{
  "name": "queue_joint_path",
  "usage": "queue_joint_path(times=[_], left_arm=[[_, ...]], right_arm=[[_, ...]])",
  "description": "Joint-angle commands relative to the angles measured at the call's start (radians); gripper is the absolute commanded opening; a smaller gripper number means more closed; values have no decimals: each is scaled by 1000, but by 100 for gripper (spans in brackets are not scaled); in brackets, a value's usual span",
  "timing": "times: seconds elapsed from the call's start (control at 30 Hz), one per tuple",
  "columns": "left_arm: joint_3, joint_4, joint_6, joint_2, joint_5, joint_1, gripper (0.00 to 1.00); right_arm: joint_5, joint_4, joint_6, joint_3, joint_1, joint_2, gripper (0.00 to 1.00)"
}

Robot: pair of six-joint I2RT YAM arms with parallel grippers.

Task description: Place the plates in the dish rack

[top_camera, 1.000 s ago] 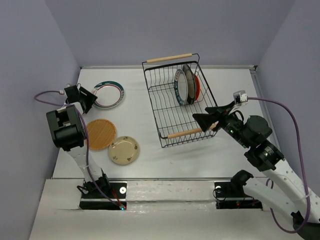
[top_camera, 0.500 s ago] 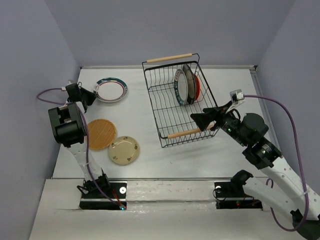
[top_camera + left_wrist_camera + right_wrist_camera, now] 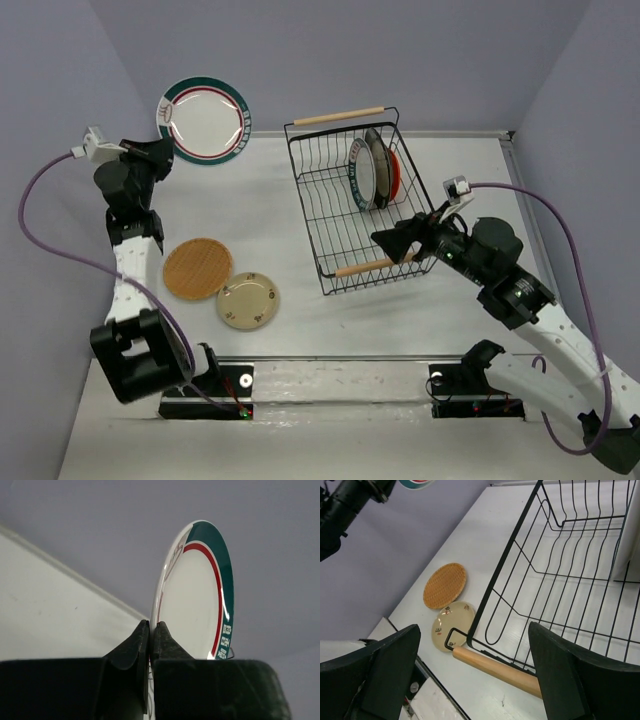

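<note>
1. Black wire dish rack [image 3: 327, 205]: three plates [image 3: 372, 170] stand upright inside it.
2. White round plate with teal-striped rim [image 3: 203, 120]: now raised off the surface [image 3: 270, 230], left of the rack; loading pending.
3. Left gripper [image 3: 150, 630]: clamped on that plate's rim.
4. Right gripper [image 3: 475, 655]: wide, empty, over the rack's near handle.

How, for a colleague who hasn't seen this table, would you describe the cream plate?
Find the black wire dish rack; left of its near wooden handle two plates lie flat. The cream plate is the one nearer the table's front edge, pale with small dark marks, unlike the orange plate beside it.
</note>
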Motion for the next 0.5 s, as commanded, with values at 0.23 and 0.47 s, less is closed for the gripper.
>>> queue_joint_path(times=[0.23,0.47], left_arm=[[-168,89,-42,-527,17,-210,6],[-254,86,-42,-606,102,-383,6]], right_arm=[[-107,9,-4,150,-3,24,96],[-260,67,-37,311,-3,186,98]])
